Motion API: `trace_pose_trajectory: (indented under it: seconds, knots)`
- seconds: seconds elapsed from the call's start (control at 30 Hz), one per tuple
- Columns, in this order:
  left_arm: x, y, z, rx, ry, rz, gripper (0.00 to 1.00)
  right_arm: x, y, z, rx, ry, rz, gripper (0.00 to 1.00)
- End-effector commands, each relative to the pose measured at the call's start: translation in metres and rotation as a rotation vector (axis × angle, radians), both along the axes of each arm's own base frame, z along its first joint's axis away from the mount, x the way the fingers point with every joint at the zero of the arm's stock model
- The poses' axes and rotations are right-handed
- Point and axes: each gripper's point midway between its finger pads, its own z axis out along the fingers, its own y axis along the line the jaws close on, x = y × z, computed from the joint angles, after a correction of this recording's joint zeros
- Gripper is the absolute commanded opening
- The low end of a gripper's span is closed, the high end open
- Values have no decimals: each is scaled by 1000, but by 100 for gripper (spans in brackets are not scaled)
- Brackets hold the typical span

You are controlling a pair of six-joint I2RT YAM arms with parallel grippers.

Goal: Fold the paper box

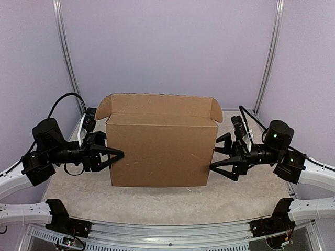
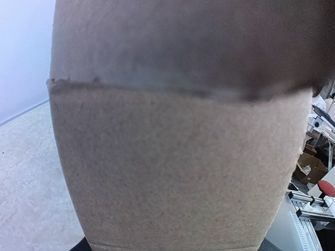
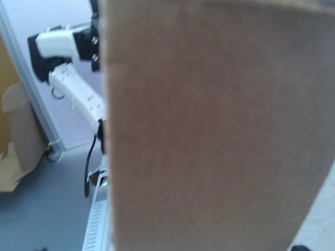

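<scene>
Bare worktop (image 1: 157,201) up front. Left gripper (image 1: 121,153) has its tips at the lower left edge of the box (image 1: 159,151), and it's pinching. Right gripper (image 1: 213,155) is spread wide at the right edge. The box is held upright above the worktop, top flaps (image 1: 157,103) open at the back. Both wrist cams are mostly blurry cardboard, with the fingers hidden.

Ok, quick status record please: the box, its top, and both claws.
box: paper box held upright above the table, between the arms
top: open, lid flap raised at the back
left claw: against the box's left edge; gripping it
right claw: jaws spread wide at the box's right edge
</scene>
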Motion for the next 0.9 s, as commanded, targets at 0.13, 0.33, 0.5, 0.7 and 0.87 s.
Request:
trace_pose_trajectory:
  seconds: [0.13,0.33,0.5,0.7,0.87]
  knots:
    - [4,2,20,-108,-47,30,5,17,5,18,70,0,-54,100]
    - [2,-1,21,-115,-47,10,4,16,12,22,73,-39,-9,100]
    - [2,-1,20,-106,-46,8,4,6,12,31,110,-71,47,99]
    - [2,-2,21,-110,-46,5,4,-2,13,39,137,-74,98,93]
    - [1,-2,19,-108,-43,0,4,-3,15,49,152,-79,119,80]
